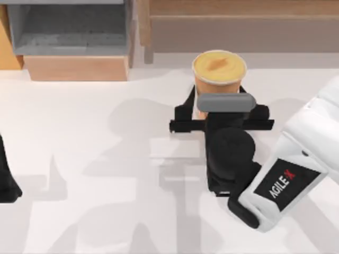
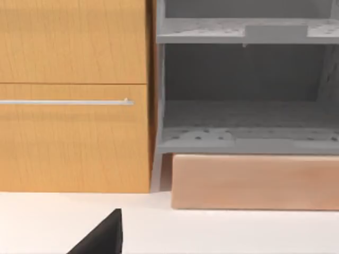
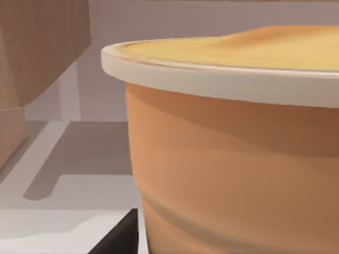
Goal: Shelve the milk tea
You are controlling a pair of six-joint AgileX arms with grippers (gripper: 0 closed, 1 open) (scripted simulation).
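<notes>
Milk tea (image 1: 219,69) stands upright on the tabletop (image 1: 95,159), right of the grey shelf (image 1: 69,29). Our right gripper (image 1: 220,108) straddles it, fingers closed on its sides; left arm parked far left.

Bright, even, rendered light. Soft grey arm shadows overlap on the smooth white tabletop (image 1: 106,159), falling toward seven o'clock in the top view. No glare; edges look slightly soft throughout.
</notes>
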